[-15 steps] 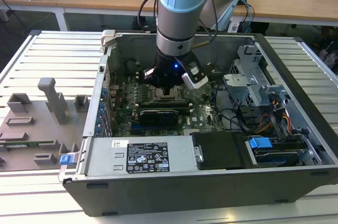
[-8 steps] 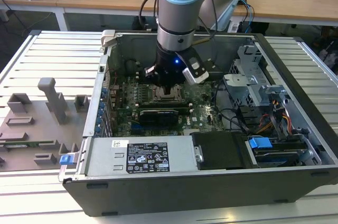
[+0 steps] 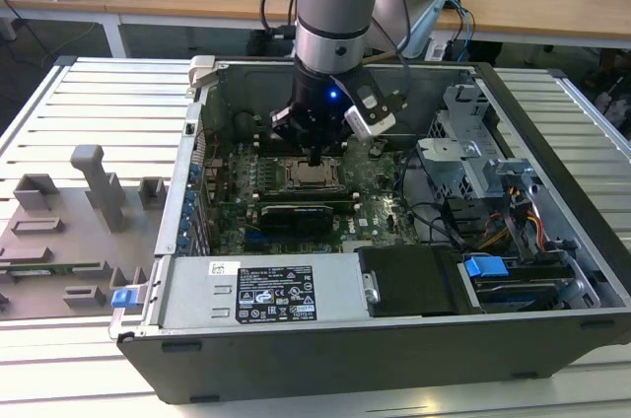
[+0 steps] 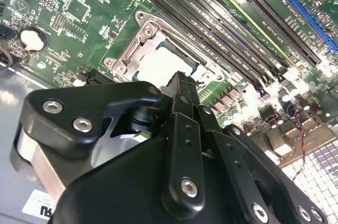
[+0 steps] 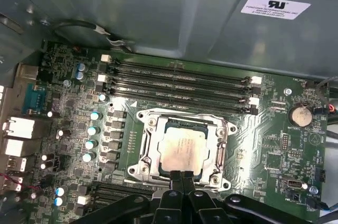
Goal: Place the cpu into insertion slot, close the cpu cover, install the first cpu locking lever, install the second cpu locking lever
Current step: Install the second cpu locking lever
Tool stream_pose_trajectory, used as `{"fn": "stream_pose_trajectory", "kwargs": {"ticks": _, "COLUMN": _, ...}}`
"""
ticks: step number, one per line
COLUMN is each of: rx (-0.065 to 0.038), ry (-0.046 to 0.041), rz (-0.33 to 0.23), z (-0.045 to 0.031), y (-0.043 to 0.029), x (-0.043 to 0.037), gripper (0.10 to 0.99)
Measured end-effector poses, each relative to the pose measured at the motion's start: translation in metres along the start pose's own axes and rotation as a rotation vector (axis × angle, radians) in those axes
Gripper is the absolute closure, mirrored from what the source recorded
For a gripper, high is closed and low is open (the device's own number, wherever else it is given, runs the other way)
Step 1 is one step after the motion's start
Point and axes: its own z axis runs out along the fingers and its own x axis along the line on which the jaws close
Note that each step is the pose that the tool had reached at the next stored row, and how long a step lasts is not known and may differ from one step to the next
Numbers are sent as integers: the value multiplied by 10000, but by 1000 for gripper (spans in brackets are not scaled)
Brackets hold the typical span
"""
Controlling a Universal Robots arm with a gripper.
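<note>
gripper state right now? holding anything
Gripper: shut, fingers together, holding nothing, tips at the edge of the cpu seated in the slot.

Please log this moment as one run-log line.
gripper: shut, at socket edge | cpu: seated in insertion slot | cpu cover: down

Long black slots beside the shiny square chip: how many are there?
4 long black slots in the first wrist view, side by side between the case wall and the cpu. None looks hidden.
</note>
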Motion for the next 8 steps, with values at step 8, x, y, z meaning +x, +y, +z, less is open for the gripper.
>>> {"fn": "stream_pose_trajectory", "kwargs": {"ticks": 8, "rx": 314, "ry": 46, "rz": 7, "z": -93, "y": 32, "x": -3, "gripper": 980}}
